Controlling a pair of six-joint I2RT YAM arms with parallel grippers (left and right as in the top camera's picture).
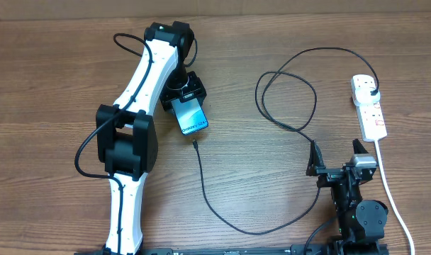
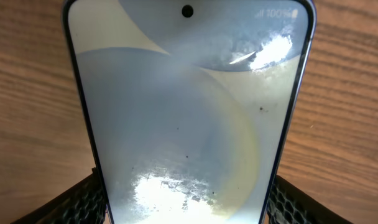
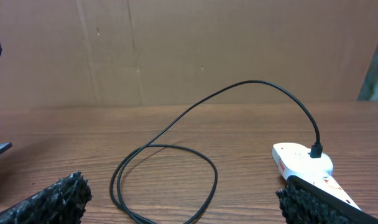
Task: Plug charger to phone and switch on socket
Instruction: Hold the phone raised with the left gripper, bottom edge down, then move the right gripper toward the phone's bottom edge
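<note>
The phone (image 1: 192, 118) is held above the table with its pale blue screen lit and fills the left wrist view (image 2: 189, 112). My left gripper (image 1: 181, 99) is shut on the phone's far end, one finger against each long edge (image 2: 186, 193). The charger cable (image 1: 203, 180) has its small tip (image 1: 194, 144) just below the phone, not touching it. The cable loops right to its black plug (image 1: 372, 91), which sits in the white socket strip (image 1: 370, 113). My right gripper (image 1: 336, 157) is open and empty, left of the strip (image 3: 298, 160), facing the cable loop (image 3: 176, 124).
The strip's thick white cord (image 1: 393, 198) runs down the right side past my right arm. The cable makes a double loop (image 1: 286, 99) at centre right. A cardboard wall (image 3: 176, 50) stands behind the table.
</note>
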